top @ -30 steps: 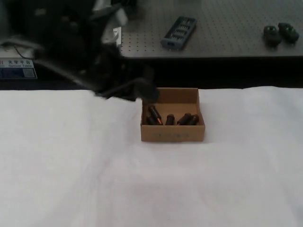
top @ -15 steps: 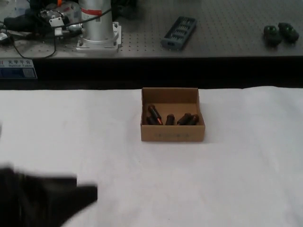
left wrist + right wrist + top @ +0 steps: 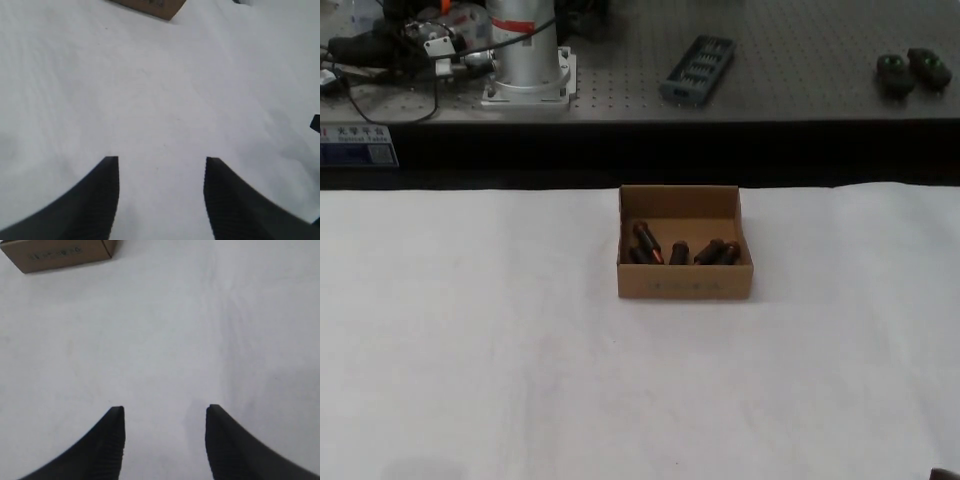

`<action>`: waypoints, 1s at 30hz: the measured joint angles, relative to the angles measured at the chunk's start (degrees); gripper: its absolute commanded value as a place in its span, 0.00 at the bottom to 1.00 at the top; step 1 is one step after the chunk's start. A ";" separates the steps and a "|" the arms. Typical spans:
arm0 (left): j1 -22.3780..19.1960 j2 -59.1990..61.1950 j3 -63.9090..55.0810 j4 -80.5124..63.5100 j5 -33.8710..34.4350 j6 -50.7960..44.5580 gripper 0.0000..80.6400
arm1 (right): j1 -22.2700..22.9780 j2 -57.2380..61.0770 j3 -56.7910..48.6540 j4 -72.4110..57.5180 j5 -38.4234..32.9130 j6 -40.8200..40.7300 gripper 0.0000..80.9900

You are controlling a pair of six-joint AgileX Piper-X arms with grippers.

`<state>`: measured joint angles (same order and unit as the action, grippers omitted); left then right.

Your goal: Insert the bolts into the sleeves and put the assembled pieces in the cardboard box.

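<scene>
Looking down, I see the cardboard box [image 3: 685,283] on the white cloth [image 3: 470,350], dark pieces [image 3: 678,251] lying inside, probably assembled, though too small to confirm. My left gripper [image 3: 161,167] and right gripper [image 3: 165,415] hang spread and empty, the box ahead, well apart from each.

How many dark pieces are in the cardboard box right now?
5 pieces, all in the box: two by its left wall, one in the middle, two side by side toward the right. Overlaps may hide more.
</scene>
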<state>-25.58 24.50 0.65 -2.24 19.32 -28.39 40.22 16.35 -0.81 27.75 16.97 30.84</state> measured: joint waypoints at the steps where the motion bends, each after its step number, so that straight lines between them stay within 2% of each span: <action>1: 0.00 0.00 0.00 0.75 -0.78 0.57 0.47 | 0.00 0.00 0.61 -0.57 0.00 0.00 0.46; 11: 0.00 0.00 0.00 19.75 -6.32 5.49 0.47 | 0.00 0.00 1.36 -0.43 0.43 0.14 0.46; 19: 0.00 0.00 0.00 22.79 -8.89 5.29 0.47 | 0.00 0.00 1.36 -0.39 0.43 0.14 0.46; 30: 0.00 -0.16 -0.35 24.90 -9.15 -0.85 0.47 | 0.00 0.00 1.36 -0.23 0.43 0.14 0.46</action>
<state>-25.58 24.34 0.30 22.66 10.17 -29.24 40.22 16.35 0.55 27.52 17.39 30.98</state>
